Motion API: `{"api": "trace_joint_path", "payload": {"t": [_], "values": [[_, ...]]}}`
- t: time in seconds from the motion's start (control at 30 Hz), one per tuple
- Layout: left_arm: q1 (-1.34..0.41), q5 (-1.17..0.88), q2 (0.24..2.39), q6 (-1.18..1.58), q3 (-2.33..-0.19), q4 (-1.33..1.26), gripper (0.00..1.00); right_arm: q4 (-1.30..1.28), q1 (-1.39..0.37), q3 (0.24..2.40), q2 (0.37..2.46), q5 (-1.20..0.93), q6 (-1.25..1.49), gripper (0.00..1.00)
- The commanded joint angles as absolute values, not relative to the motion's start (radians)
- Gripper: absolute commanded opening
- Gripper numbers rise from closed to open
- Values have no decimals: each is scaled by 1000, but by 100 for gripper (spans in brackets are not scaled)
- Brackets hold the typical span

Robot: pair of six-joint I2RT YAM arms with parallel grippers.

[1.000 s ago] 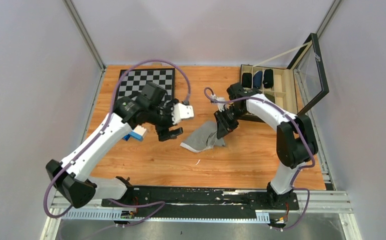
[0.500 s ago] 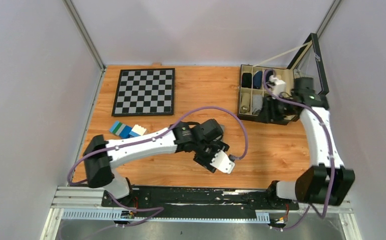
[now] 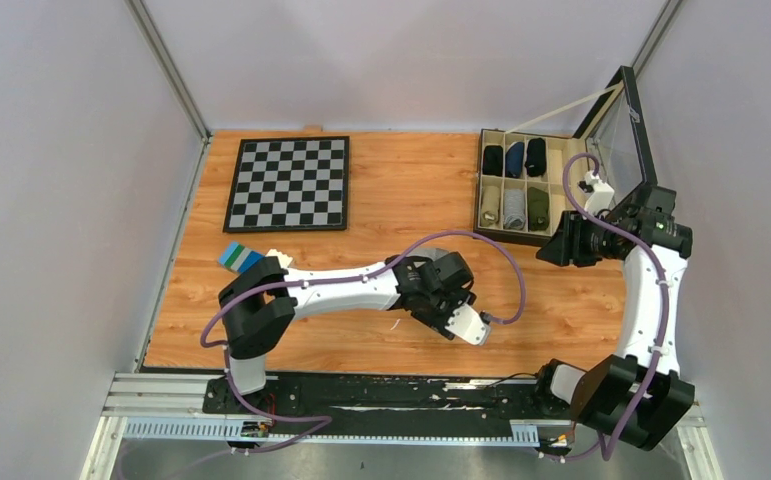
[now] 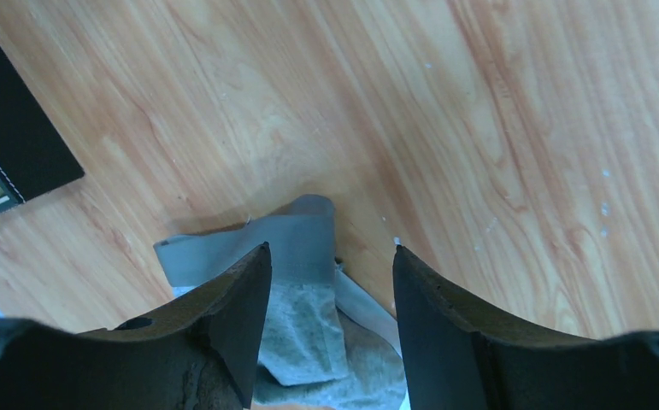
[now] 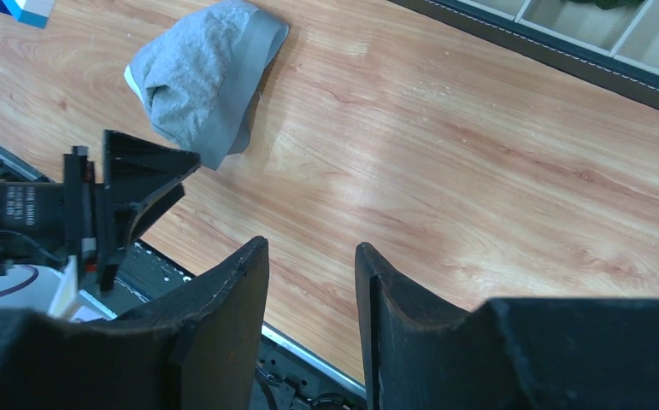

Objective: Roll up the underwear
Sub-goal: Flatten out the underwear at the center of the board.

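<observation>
The grey underwear (image 5: 202, 77) lies bunched on the wooden table, its darker waistband (image 4: 296, 239) at the far end. My left gripper (image 4: 330, 248) stands open, its fingertips just above the fabric on either side of it, not pinching it. In the right wrist view the left gripper (image 5: 167, 171) points at the bundle's near edge. From above, my left gripper (image 3: 429, 288) and its arm hide the underwear. The right gripper (image 5: 308, 243) is open and empty over bare wood, well to the right (image 3: 558, 247).
An open wooden box (image 3: 521, 190) with rolled items in its compartments stands at the back right, its lid (image 3: 626, 140) raised. A chessboard (image 3: 289, 183) lies at the back left. Coloured blocks (image 3: 246, 258) sit by the left arm's elbow. The black base rail (image 3: 401, 390) lines the near edge.
The right gripper has let go of the underwear and pulled back to the right, by the box. The left arm has swung over the underwear and its jaws have narrowed.
</observation>
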State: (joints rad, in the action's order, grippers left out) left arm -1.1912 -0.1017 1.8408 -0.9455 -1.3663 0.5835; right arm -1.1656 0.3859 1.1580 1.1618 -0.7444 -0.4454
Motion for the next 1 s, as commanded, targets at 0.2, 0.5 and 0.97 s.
{"api": "trace_joint_path", "payload": {"t": [0.2, 0.5, 0.97], "values": [[-1203, -2, 1927, -979, -1359, 469, 53, -1187, 438, 1162, 1190, -844, -500, 41], [-1198, 63, 1907, -996, -1426, 523, 20, -1192, 447, 1163, 1183, -843, -502, 41], [-914, -277, 1668, -428, -1582, 662, 8, -1204, 429, 1174, 1106, -882, -495, 40]]}}
